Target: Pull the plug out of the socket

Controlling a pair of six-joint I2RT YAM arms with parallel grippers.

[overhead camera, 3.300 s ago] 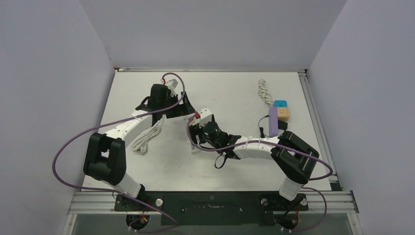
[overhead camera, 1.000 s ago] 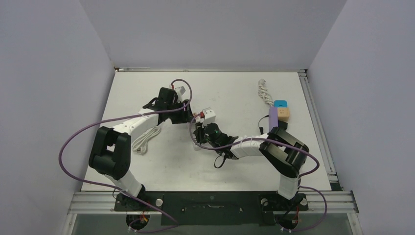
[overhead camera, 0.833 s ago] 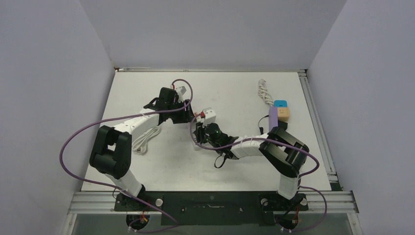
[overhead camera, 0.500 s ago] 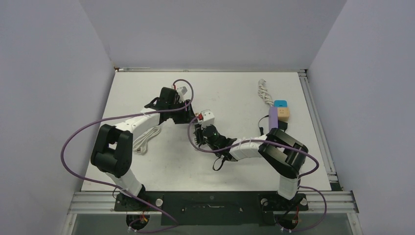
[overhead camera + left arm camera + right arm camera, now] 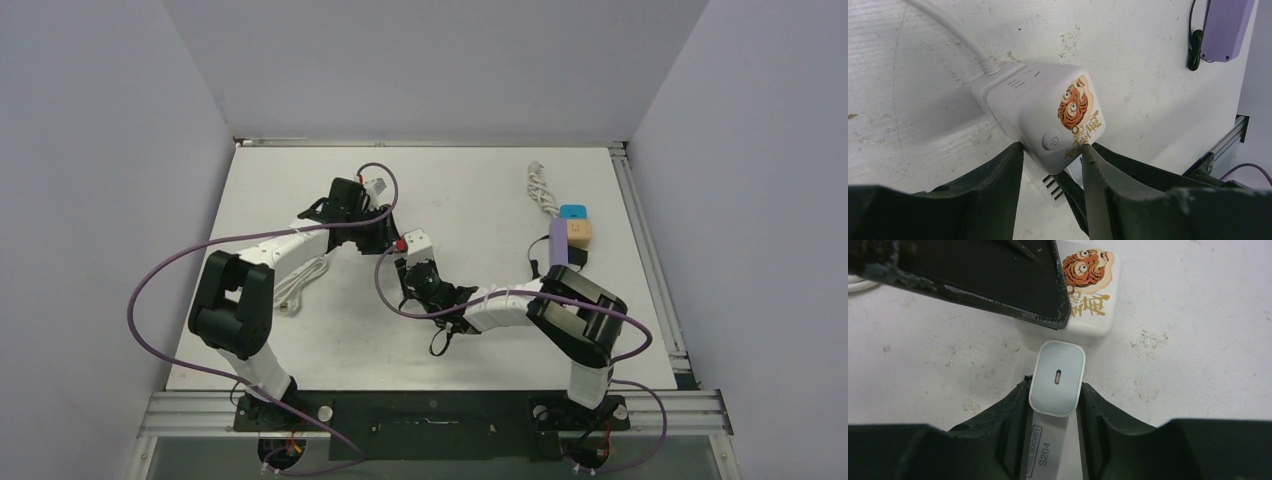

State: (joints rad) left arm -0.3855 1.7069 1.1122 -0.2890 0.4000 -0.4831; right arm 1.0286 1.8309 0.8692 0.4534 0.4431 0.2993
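Observation:
The socket (image 5: 1040,112), a white cube with a tiger picture and a power button, lies mid-table with its white cord running off to the left. My left gripper (image 5: 1052,146) is shut on its near end, a fingertip on each side. The plug (image 5: 1056,377), a pale grey charger with a small port on its face, sits against the socket's (image 5: 1093,295) side. My right gripper (image 5: 1055,390) is shut on the plug. The prongs are hidden. From above, the two grippers (image 5: 385,232) (image 5: 412,268) meet at the socket (image 5: 416,242).
A purple box (image 5: 559,250), a blue block (image 5: 574,212) and a tan block (image 5: 580,231) lie at the right, with a coiled white cable (image 5: 541,190) behind them. Another white cable (image 5: 300,283) lies left of centre. Purple arm cables loop over the table.
The left fingers have narrowed onto the socket. The socket and the right gripper with the plug have shifted slightly left and nearer. The right grip has closed on the plug.

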